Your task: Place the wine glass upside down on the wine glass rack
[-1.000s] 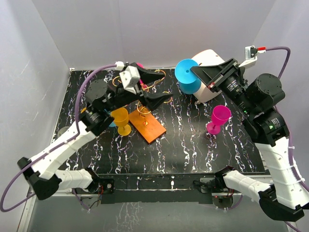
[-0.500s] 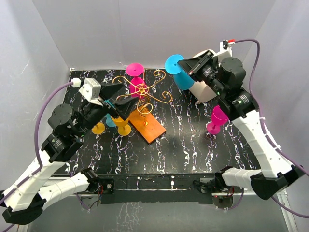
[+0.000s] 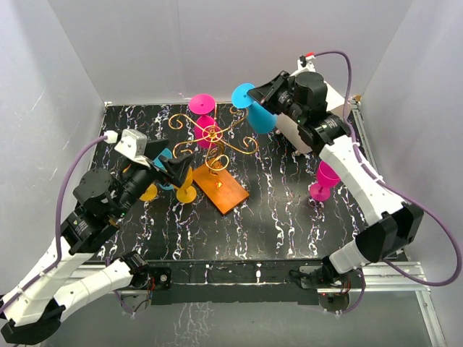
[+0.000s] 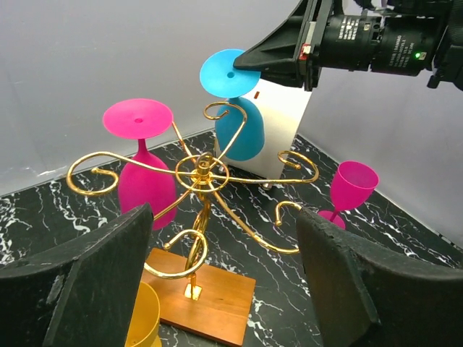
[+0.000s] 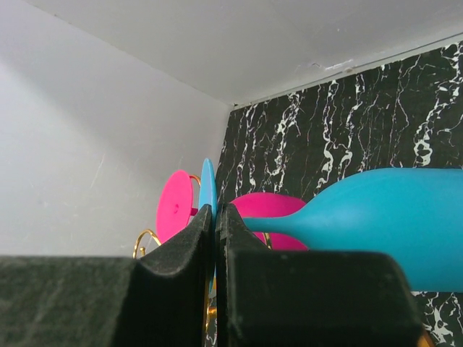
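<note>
My right gripper (image 3: 255, 97) is shut on the foot of a blue wine glass (image 3: 262, 118), which hangs foot up and bowl down, slightly tilted. In the left wrist view the blue wine glass (image 4: 241, 130) has its stem close by a back curl of the gold wine glass rack (image 4: 205, 173); I cannot tell whether they touch. The right wrist view shows the right gripper (image 5: 215, 217) pinching the disc of the blue wine glass (image 5: 391, 224). The rack (image 3: 211, 134) stands on an orange base (image 3: 224, 191). My left gripper (image 3: 173, 166) is open and empty, left of the rack.
A pink glass (image 3: 202, 116) hangs inverted on the rack's back arm. Another pink glass (image 3: 327, 179) stands upright at the right. A yellow glass (image 3: 184, 181) stands beside the orange base, under my left gripper. A white box (image 3: 307, 130) sits behind the right arm.
The right arm has swung left, carrying the blue glass up to the rack. The left arm has pulled back from over the rack toward the left and near side, its jaws a little wider.
</note>
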`<action>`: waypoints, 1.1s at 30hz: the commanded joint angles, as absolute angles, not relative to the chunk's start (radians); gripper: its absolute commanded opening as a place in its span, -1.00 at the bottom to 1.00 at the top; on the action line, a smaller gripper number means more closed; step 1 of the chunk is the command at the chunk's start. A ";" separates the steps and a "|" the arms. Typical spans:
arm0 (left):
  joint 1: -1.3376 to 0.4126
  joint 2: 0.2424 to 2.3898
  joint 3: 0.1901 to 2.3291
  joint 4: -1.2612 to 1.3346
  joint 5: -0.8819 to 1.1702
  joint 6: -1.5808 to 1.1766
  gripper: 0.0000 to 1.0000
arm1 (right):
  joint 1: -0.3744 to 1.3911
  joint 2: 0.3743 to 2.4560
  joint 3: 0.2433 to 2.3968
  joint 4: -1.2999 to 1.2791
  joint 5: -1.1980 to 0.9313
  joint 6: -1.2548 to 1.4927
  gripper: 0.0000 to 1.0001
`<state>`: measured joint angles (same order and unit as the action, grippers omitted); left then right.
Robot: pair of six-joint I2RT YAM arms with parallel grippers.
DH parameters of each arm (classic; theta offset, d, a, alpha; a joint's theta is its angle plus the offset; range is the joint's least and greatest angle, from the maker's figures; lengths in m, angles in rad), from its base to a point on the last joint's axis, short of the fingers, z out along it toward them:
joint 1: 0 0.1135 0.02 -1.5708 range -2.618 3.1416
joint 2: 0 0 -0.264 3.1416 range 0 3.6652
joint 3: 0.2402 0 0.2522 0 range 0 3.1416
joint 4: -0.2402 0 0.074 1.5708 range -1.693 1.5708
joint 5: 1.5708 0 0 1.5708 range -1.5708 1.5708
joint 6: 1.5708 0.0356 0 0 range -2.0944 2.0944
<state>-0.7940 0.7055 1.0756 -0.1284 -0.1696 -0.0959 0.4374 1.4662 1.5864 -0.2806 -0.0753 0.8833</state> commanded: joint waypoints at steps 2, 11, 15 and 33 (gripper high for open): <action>-0.791 0.675 1.078 -0.149 -0.218 -0.085 0.58 | 0.438 1.517 1.690 -0.203 -0.163 0.864 -1.00; -0.792 0.663 1.078 -0.160 -0.222 -0.097 0.59 | 0.438 1.600 1.727 -0.172 -0.307 0.891 -1.00; -0.791 0.663 1.086 -0.171 -0.224 -0.101 0.59 | 0.438 1.618 1.730 -0.162 -0.352 0.899 -1.00; -0.792 0.672 1.112 -0.176 -0.235 -0.087 0.61 | 0.439 1.578 1.685 -0.181 -0.466 0.896 -1.00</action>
<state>-0.7940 0.6704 1.0760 -0.1825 -0.2184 -0.1040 0.4377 1.6356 1.6737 -0.2321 -0.4385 0.8963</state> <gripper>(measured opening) 0.801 0.021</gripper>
